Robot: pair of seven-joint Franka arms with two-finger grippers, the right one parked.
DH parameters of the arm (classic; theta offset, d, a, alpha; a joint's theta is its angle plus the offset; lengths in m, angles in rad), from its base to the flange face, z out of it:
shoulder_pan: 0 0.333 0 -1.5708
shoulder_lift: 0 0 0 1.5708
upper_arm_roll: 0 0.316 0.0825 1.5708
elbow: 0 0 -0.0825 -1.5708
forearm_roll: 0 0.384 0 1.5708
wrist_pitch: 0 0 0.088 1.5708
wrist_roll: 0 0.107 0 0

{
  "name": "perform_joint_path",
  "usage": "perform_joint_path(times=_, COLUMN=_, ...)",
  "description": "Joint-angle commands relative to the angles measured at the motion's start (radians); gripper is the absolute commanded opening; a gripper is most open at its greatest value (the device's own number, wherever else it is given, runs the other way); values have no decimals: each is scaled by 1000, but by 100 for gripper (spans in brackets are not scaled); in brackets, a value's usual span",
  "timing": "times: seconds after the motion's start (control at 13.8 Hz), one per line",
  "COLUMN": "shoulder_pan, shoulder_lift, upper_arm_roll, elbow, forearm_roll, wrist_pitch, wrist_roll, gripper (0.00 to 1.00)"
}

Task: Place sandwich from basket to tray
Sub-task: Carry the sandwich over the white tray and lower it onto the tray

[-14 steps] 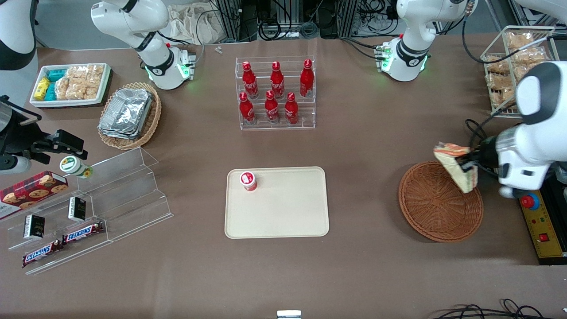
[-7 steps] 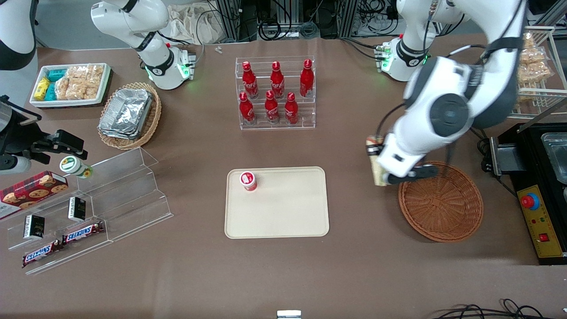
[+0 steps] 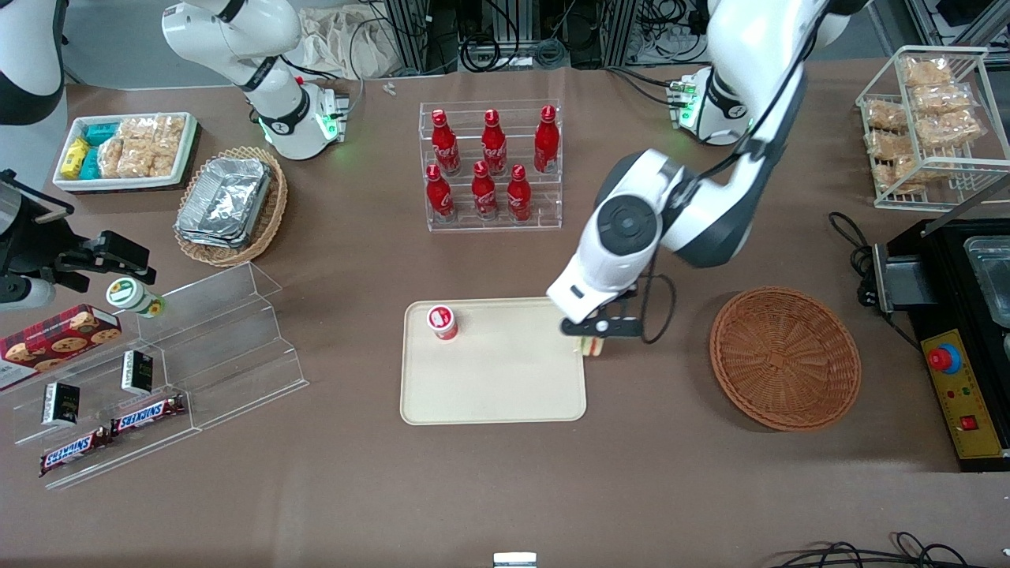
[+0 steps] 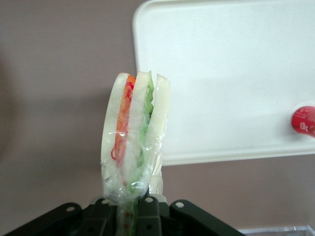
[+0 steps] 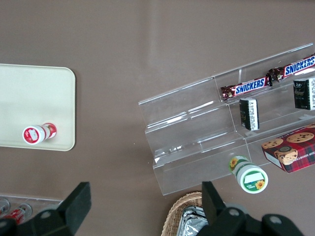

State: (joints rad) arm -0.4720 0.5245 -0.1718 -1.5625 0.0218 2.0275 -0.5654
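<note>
Jaws of the gripper [image 3: 597, 335] pinch the sandwich [image 4: 134, 132], carried over from the emptied basket [image 3: 785, 359] within a second; it hangs at the tray's [image 3: 493, 394] edge (lowering comes next, I'd guess).

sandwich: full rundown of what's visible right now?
The sandwich is a clear-wrapped wedge: three pale bread slices with orange, red and green filling between. It stands on edge, its end clamped in the pincer, layered cut edge facing the wrist camera. It hangs over the tray rim nearest the basket, touching neither.
</note>
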Motion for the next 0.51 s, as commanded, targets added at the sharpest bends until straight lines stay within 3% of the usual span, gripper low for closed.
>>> perform_joint_path(times=0.0, shoulder_pan=-42, shoulder_lift=127, upper_arm_roll=14, elbow=108, forearm_roll=62, wrist_pitch=37, wrist_roll=-33, gripper=11)
perform_joint_path(times=0.15, shoulder_pan=-54, shoulder_lift=199, upper_arm_roll=12, elbow=153, forearm_roll=165, wrist_pitch=37, wrist_roll=-92, gripper=21)
perform_joint_path(times=0.22, shoulder_pan=-62, shoulder_lift=219, upper_arm_roll=12, elbow=154, forearm_roll=205, wrist_pitch=40, wrist_roll=-114, gripper=32)
perform_joint_path(times=0.29, shoulder_pan=-63, shoulder_lift=229, upper_arm_roll=12, elbow=154, forearm_roll=231, wrist_pitch=49, wrist_roll=-126, gripper=54)
perform_joint_path(times=0.36, shoulder_pan=-62, shoulder_lift=229, upper_arm_roll=12, elbow=150, forearm_roll=234, wrist_pitch=69, wrist_roll=-128, gripper=69)
perform_joint_path(times=0.44, shoulder_pan=-62, shoulder_lift=229, upper_arm_roll=12, elbow=148, forearm_roll=228, wrist_pitch=86, wrist_roll=-129, gripper=71)
